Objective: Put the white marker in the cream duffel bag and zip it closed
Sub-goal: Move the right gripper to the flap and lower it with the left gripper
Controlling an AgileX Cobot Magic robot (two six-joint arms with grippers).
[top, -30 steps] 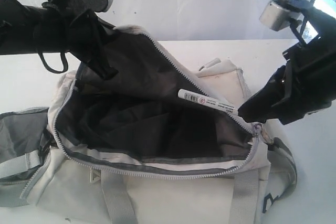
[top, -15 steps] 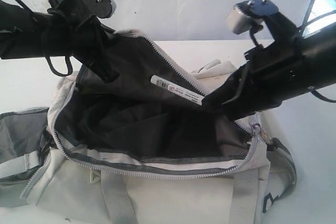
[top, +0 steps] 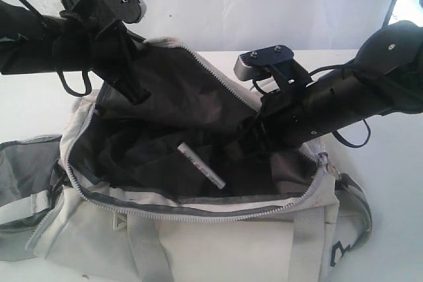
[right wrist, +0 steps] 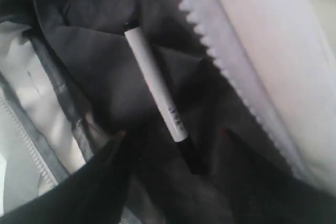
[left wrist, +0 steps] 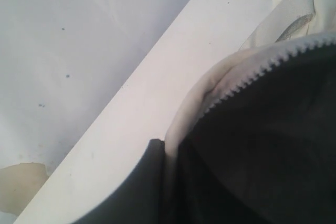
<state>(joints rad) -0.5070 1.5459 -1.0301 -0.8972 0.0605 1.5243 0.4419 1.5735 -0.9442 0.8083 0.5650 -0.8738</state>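
The white marker [top: 201,165] is lying loose and tilted on the dark lining inside the cream duffel bag [top: 218,236]. The right end effector [top: 246,138] is reaching into the opening with its fingers spread, and as far as I can judge they are not touching the marker. The left end effector [top: 129,88] is pinching the raised flap of the bag. I am expecting two risks: the right fingers could be snagging the lining on the way out and flicking the marker over the edge, or the flap could be collapsing in folds, jamming the zipper [top: 198,211].
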